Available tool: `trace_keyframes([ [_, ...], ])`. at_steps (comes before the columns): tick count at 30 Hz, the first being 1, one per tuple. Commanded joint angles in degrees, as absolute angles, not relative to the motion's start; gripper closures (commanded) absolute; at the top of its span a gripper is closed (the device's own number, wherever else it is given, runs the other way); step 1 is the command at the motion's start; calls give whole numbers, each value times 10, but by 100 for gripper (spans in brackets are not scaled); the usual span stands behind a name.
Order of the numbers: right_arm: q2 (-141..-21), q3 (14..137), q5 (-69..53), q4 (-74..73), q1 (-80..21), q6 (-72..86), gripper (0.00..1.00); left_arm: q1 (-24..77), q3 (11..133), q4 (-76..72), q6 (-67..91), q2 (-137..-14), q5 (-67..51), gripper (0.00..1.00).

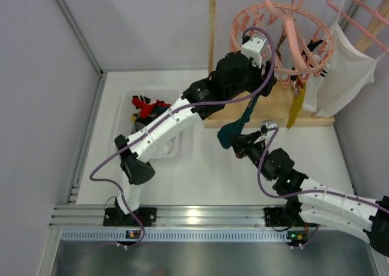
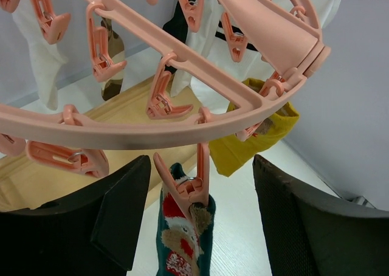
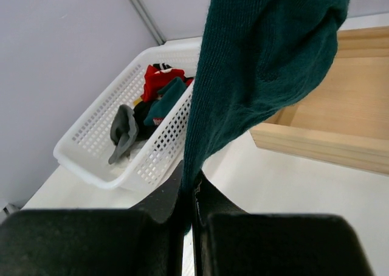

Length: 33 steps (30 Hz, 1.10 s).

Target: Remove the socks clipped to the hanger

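The round pink hanger (image 1: pixel 282 39) hangs from the wooden rail at the back right. One of its pegs (image 2: pixel 189 188) clips a teal sock (image 2: pixel 182 239) with a red and white pattern. My left gripper (image 2: pixel 200 212) is open, its two black fingers (image 2: pixel 121 218) standing apart on either side of that peg without touching it. The teal sock (image 1: pixel 240 121) hangs down to my right gripper (image 1: pixel 238 143), which is shut on its lower end (image 3: pixel 193 194). A mustard yellow sock (image 2: pixel 255 136) hangs clipped beside it. More socks hang at the ring's far side.
A white slotted basket (image 3: pixel 103 160) holding several socks sits on the table at the left (image 1: pixel 176 148). A wooden stand base (image 1: pixel 273 109) lies under the hanger. A large white garment (image 1: pixel 346 75) hangs on a plain pink hanger at the right.
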State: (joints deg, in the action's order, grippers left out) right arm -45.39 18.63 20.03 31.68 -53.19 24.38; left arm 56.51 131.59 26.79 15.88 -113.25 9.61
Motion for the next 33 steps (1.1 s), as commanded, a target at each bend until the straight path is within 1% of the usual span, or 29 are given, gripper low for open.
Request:
trace_keyframes([
  [1, -443, 186, 185, 321, -543, 235, 100, 565, 1322, 217, 161, -1139, 88, 28],
  [3, -441, 185, 181, 321, -544, 235, 100, 565, 1323, 214, 158, -1143, 98, 30],
  [4, -441, 185, 178, 321, -544, 235, 100, 564, 1324, 212, 157, -1146, 101, 33],
  [8, -441, 185, 174, 320, -545, 234, 100, 565, 1329, 208, 153, -1155, 108, 36],
  [10, -442, 183, 174, 320, -545, 235, 100, 564, 1333, 207, 150, -1162, 112, 40],
  [13, -443, 178, 173, 322, -546, 235, 100, 563, 1341, 205, 150, -1169, 116, 41],
  [14, -443, 178, 175, 323, -546, 234, 100, 564, 1341, 203, 150, -1170, 114, 47],
  [16, -443, 171, 178, 324, -546, 235, 100, 564, 1343, 200, 150, -1172, 115, 51],
  [17, -441, 169, 181, 324, -546, 235, 100, 564, 1344, 200, 150, -1172, 115, 59],
  [19, -439, 163, 182, 325, -547, 236, 100, 563, 1346, 200, 149, -1172, 115, 62],
  [20, -438, 160, 184, 326, -546, 237, 100, 564, 1346, 199, 149, -1173, 115, 71],
  [24, -429, 155, 185, 322, -546, 238, 100, 564, 1351, 200, 148, -1174, 117, 73],
  [25, -426, 153, 185, 317, -546, 238, 100, 564, 1350, 200, 148, -1175, 119, 75],
  [28, -415, 144, 186, 311, -547, 241, 100, 563, 1347, 200, 149, -1172, 120, 75],
  [29, -410, 142, 188, 302, -547, 243, 100, 563, 1342, 200, 149, -1170, 120, 71],
  [32, -382, 135, 194, 271, -547, 250, 100, 564, 1312, 200, 156, -1152, 111, 53],
  [33, -375, 134, 197, 261, -548, 250, 100, 563, 1303, 200, 159, -1138, 111, 45],
])
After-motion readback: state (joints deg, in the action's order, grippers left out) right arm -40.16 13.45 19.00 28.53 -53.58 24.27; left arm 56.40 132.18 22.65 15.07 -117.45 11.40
